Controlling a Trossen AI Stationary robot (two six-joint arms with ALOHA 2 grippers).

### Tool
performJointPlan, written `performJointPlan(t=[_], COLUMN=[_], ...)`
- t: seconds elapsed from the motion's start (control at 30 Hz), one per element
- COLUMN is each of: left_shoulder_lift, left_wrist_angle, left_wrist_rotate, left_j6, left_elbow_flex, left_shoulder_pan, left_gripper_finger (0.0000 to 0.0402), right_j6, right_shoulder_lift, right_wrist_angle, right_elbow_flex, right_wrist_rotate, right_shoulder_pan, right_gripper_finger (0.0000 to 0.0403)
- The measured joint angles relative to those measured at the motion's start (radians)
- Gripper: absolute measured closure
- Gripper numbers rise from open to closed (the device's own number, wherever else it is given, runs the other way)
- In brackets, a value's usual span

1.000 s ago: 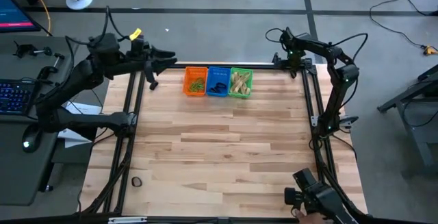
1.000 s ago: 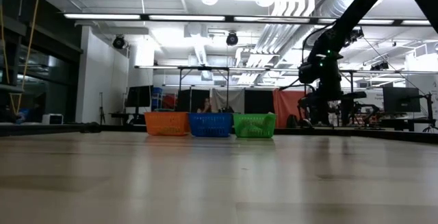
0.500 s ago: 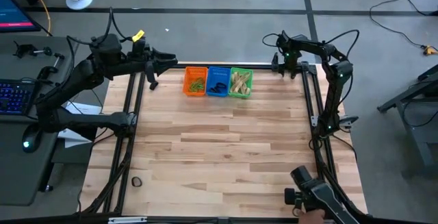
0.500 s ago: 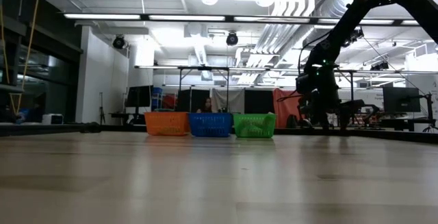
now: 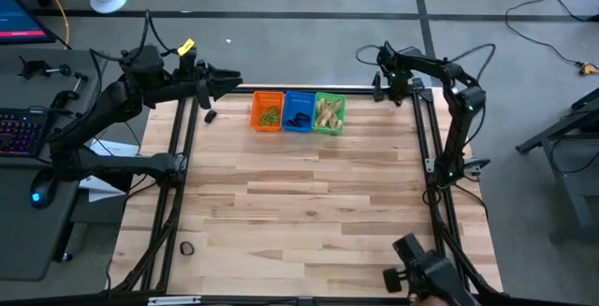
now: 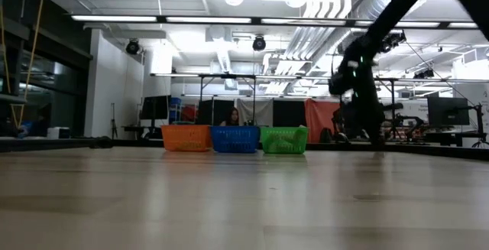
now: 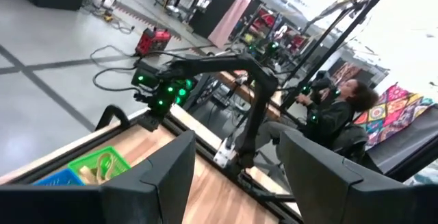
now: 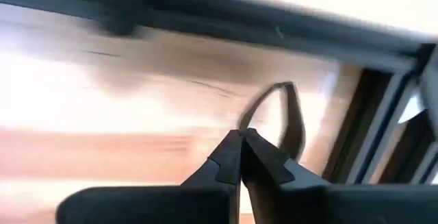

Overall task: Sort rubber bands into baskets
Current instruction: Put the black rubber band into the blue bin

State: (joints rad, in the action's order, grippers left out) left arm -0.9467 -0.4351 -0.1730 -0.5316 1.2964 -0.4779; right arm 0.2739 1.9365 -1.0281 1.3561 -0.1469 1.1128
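Near-left corner of the table: I see one small black rubber band (image 5: 186, 248) lying alone on the light wooden table (image 5: 299, 212), well apart from both arms and from the baskets.

Far edge, middle: three small rectangular plastic baskets stand side by side, touching: the orange basket (image 5: 268, 111), the blue basket (image 5: 299, 111) and the green basket (image 5: 328, 112).

Basket contents: from above I make out green bands in the orange one, black bands in the blue one and tan bands in the green one.

Far-left corner: the left gripper (image 5: 229, 80) hangs above the table edge, pointing toward the orange basket and clear of it.

Left jaws: wide apart in its wrist view, with nothing between the two dark fingers (image 7: 168, 176); the green basket shows beyond them.

Far-right corner: the right gripper (image 5: 381, 83) is low over the wood, well to the right of the green basket and not touching it.

Right jaws: closed tip to tip (image 8: 244, 133) in my wrist feed.

Band at the right jaws: a thin dark rubber loop (image 8: 291, 104) stands out from the pinched tips, its lower end caught between them and the rest arching free over the wood.

Beyond the table: a seated person (image 7: 339, 107) is in the room behind.
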Motion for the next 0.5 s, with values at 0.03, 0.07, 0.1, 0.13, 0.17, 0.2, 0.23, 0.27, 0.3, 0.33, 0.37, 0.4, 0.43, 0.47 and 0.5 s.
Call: performJointPlan(t=[0.03, 0.07, 0.1, 0.13, 0.17, 0.2, 0.23, 0.27, 0.3, 0.33, 0.37, 0.4, 0.43, 0.47, 0.5], left_shoulder_lift=[0.000, 0.000, 0.000, -0.002, -0.003, -0.006, -0.010, -0.017, -0.024, -0.032, -0.040, -0.050, -0.059, -0.069, -0.078], left_wrist_angle=[0.009, 0.022, 0.034, 0.043, 0.050, 0.052, 0.053, 0.052, 0.052, 0.052, 0.052, 0.052, 0.051, 0.051, 0.051], left_wrist_rotate=[0.000, 0.000, 0.000, 0.001, 0.006, 0.018, 0.035, 0.052, 0.065, 0.072, 0.078, 0.078, 0.078, 0.078, 0.077], left_j6=[0.001, 0.006, 0.015, 0.027, 0.040, 0.051, 0.059, 0.062, 0.063, 0.063, 0.063, 0.063, 0.064, 0.063, 0.063], left_elbow_flex=[0.000, 0.000, 0.000, 0.000, 0.000, 0.000, 0.000, 0.000, -0.001, -0.001, -0.002, -0.002, -0.002, -0.002, -0.002], left_shoulder_pan=[0.000, 0.000, 0.000, 0.000, 0.000, 0.000, 0.000, 0.000, 0.000, 0.000, 0.000, 0.000, 0.000, 0.000, 0.000], left_gripper_finger=[0.0195, 0.0195, 0.0195, 0.0195, 0.0195, 0.0195, 0.0195, 0.0195, 0.0195, 0.0195, 0.0195, 0.0195, 0.0195, 0.0195, 0.0195], right_j6=[-0.009, -0.014, -0.020, -0.020, -0.018, -0.010, 0.001, 0.018, 0.033, 0.052, 0.076, 0.101, 0.125, 0.153, 0.184], right_shoulder_lift=[-0.035, -0.072, -0.109, -0.145, -0.179, -0.211, -0.238, -0.257, -0.269, -0.273, -0.273, -0.271, -0.263, -0.251, -0.233], right_wrist_angle=[0.007, 0.014, 0.026, 0.044, 0.066, 0.091, 0.120, 0.155, 0.187, 0.219, 0.254, 0.295, 0.343, 0.403, 0.463], right_elbow_flex=[0.000, 0.001, 0.001, 0.001, 0.001, 0.002, 0.003, 0.004, 0.004, 0.004, 0.004, 0.004, 0.004, 0.004, 0.004], right_wrist_rotate=[0.005, 0.020, 0.037, 0.063, 0.089, 0.115, 0.141, 0.170, 0.193, 0.216, 0.241, 0.268, 0.293, 0.316, 0.332], right_shoulder_pan=[-0.020, -0.042, -0.067, -0.093, -0.120, -0.151, -0.183, -0.215, -0.249, -0.282, -0.316, -0.347, -0.380, -0.413, -0.441], right_gripper_finger=[0.0400, 0.0399, 0.0398, 0.0399, 0.0401, 0.0401, 0.0401, 0.0401, 0.0401, 0.0402, 0.0402, 0.0402, 0.0402, 0.0402, 0.0402])
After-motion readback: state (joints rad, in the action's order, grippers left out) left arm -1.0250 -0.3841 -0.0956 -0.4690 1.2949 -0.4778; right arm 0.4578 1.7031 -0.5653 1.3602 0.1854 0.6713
